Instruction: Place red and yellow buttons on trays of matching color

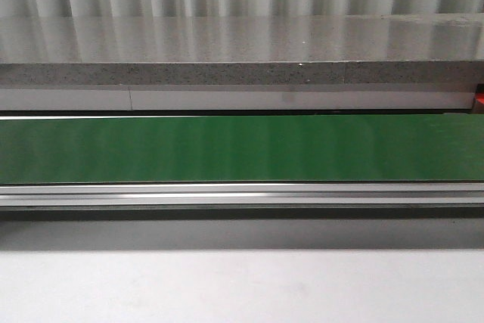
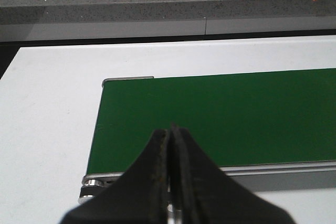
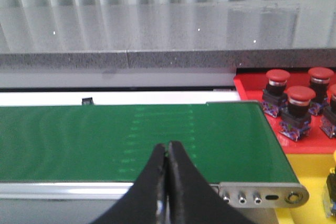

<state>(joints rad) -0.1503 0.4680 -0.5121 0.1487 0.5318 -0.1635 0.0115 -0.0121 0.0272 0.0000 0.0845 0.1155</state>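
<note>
Right now I see both the left gripper (image 2: 170,129) and the right gripper (image 3: 167,148) pressed closed on nothing, each above the green belt (image 1: 242,147). Four red buttons (image 3: 298,109) stand on the red tray (image 3: 252,90) past the belt's end, the yellow tray (image 3: 307,169) adjoining it.

Four red buttons (image 3: 293,109), mushroom-capped on dark blocky bases, are standing upright in a loose cluster on the red tray (image 3: 252,88), right off the end of the green belt. Next to it is the yellow tray (image 3: 304,169), with something dark at its edge, too cropped to make out.
</note>
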